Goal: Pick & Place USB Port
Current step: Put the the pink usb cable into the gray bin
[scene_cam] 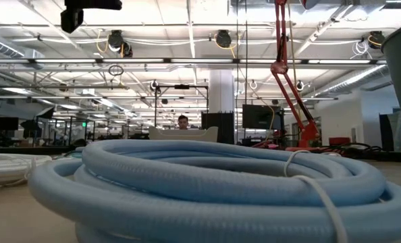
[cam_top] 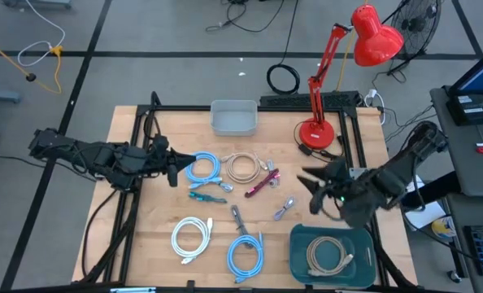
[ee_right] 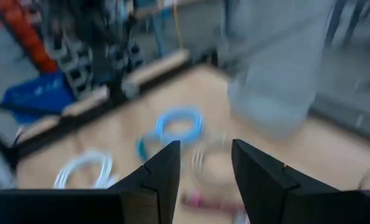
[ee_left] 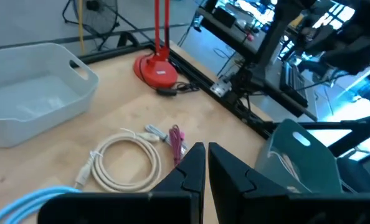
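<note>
Our right end effector [cam_top: 313, 194] hangs w/ fingers apart & empty, just above the green tray [cam_top: 302, 252] that already holds a beige cable [cam_top: 327, 255]; the left end effector [cam_top: 176, 169] sits fingers together by the blue coil [cam_top: 202, 169]. Risk as we judge it: w/ coils lying so close, the right one could snag a neighbour cable or clip the red lamp [cam_top: 316, 133] base on reach. The wooden surface [cam_top: 148, 220] carries a grey bin [cam_top: 233, 118], white coil [cam_top: 192, 237], small USB connector [cam_top: 285, 208]; beyond, an open lab w/ a person far off in low view.

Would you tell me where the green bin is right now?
High view: the green bin sits at the table's near right corner, holding a beige cable, just below the right gripper.
</note>
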You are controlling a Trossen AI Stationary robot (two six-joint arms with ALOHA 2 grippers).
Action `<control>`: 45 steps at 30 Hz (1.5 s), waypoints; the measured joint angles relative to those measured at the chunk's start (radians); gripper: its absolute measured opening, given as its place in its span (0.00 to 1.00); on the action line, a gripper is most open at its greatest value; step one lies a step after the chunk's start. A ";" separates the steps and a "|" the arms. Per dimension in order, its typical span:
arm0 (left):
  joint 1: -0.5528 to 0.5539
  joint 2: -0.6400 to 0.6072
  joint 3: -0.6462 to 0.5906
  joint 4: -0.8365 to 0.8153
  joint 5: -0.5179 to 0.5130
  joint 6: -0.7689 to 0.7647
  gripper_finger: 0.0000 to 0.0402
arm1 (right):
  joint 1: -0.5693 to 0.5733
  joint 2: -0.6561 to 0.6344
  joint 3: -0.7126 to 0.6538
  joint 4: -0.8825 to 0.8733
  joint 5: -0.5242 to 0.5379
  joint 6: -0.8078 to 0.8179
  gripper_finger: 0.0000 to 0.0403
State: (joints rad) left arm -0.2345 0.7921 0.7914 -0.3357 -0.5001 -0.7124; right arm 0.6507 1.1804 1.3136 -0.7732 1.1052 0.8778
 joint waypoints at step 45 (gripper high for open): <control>0.312 0.000 0.000 -0.118 0.503 0.141 0.05 | -0.707 0.633 0.000 0.121 -1.185 -1.164 0.33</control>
State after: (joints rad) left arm 0.0774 0.7921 0.7914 -0.4541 0.0027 -0.5713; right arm -0.0559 1.8130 1.3132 -0.6527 -0.0803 -0.2863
